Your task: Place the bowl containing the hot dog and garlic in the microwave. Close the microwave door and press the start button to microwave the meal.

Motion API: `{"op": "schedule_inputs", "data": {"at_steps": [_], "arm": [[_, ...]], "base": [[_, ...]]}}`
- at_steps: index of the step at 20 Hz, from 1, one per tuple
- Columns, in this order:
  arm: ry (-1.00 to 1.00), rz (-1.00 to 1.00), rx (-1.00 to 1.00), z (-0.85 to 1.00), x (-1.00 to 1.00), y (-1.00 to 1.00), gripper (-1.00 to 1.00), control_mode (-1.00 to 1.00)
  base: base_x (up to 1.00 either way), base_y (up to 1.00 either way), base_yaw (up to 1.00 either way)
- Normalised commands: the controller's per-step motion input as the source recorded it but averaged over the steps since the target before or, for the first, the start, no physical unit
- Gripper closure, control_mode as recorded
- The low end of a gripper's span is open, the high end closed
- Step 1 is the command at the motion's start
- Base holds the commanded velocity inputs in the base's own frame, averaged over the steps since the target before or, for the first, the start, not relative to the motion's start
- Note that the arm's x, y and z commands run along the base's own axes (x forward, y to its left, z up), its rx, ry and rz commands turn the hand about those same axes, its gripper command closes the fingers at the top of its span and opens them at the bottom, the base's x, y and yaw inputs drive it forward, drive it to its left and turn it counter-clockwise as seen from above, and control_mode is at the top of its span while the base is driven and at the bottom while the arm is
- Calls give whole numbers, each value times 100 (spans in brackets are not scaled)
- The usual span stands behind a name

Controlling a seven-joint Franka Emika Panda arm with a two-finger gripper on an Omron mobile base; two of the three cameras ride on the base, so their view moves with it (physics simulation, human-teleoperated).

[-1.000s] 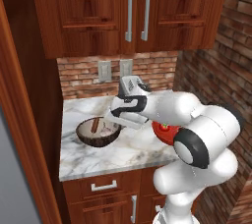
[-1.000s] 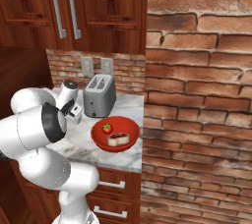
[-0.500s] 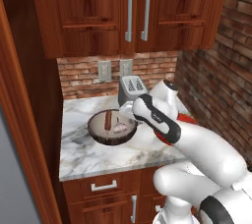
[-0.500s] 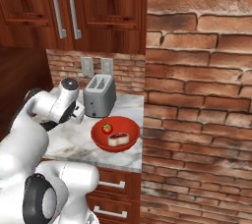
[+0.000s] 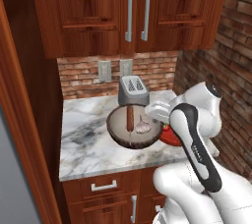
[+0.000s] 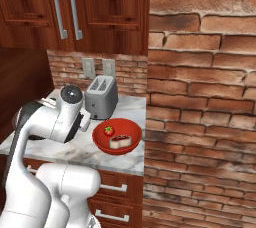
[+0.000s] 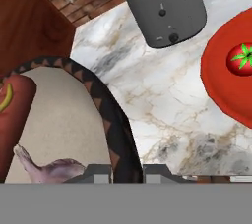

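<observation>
We saw the bowl [image 5: 134, 128] raised above the marble counter [image 5: 86, 139], its right rim clamped between the gripper [image 7: 126, 171] fingers. It held one hot dog [image 5: 130, 118] and one garlic [image 5: 143, 127]. Nearby: one toaster [image 5: 133, 91], one red dish [image 6: 118, 136].

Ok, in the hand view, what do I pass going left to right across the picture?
hot dog → garlic → bowl rim, with the pincer closed on it → toaster → red dish → tomato
</observation>
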Motion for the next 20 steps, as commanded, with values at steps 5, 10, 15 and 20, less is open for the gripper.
{"op": "schedule_inputs", "data": {"at_steps": [5,10,15,20], "arm": [[-2,-6,0,84,-63,-65,100,-100],[0,-11,0,77,-36,-37,100,-100],[1,-4,0,16,-10,-5,100,-100],[0,0,0,0,1,0,100,100]], "base": [[0,0,0],[0,0,0],[0,0,0],[-4,0,1]]}}
